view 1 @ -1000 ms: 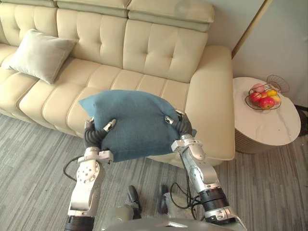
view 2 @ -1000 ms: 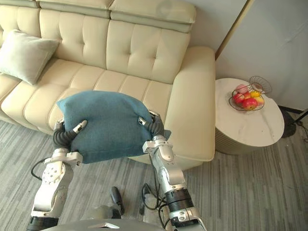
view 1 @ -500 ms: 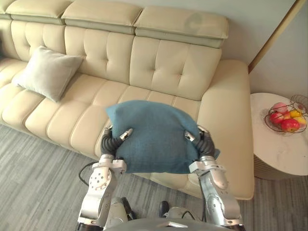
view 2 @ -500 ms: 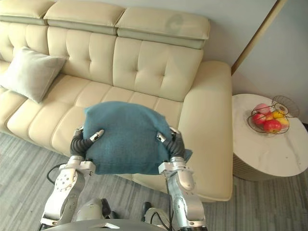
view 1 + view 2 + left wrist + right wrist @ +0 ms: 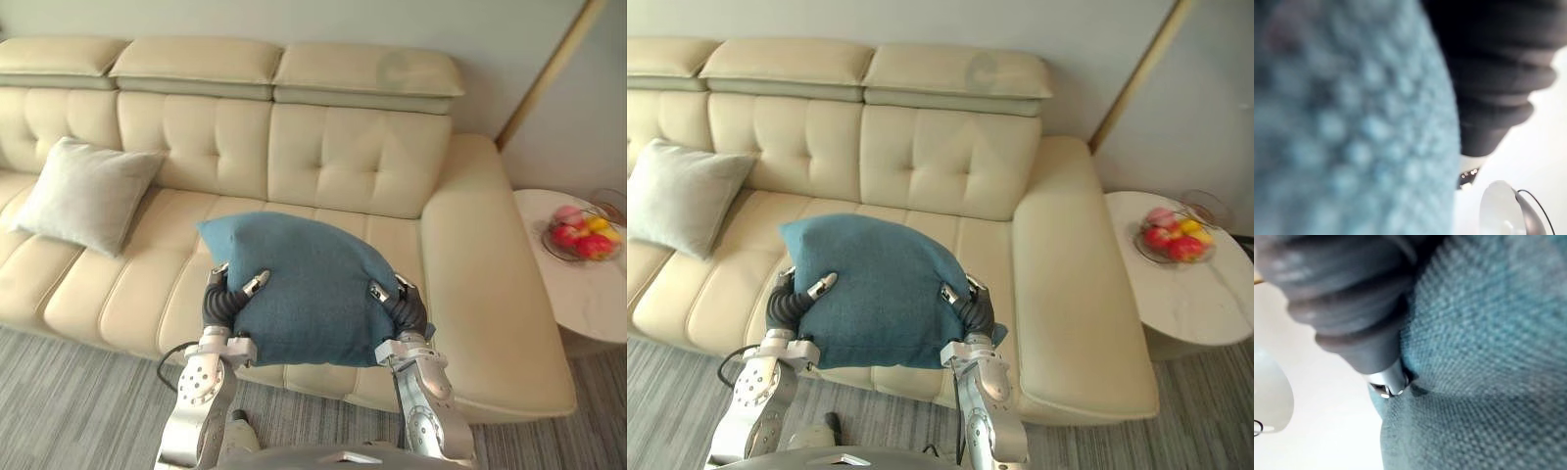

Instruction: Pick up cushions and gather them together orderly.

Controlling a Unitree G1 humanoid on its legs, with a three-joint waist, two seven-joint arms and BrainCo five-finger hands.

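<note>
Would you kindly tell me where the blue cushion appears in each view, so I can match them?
Left eye view: blue cushion at centre, before the cream sofa.
Right eye view: blue cushion left of centre, low.
Left wrist view: blue cushion close up against the dark ribbed cover.
Right wrist view: blue cushion, likewise.
Landmark: left hand and right hand clasping its sides.

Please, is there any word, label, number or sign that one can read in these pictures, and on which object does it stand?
None: no readable text. The blue cushion held by the left hand and right hand, the grey cushion, the sofa, the side table and the fruit show no print.
</note>
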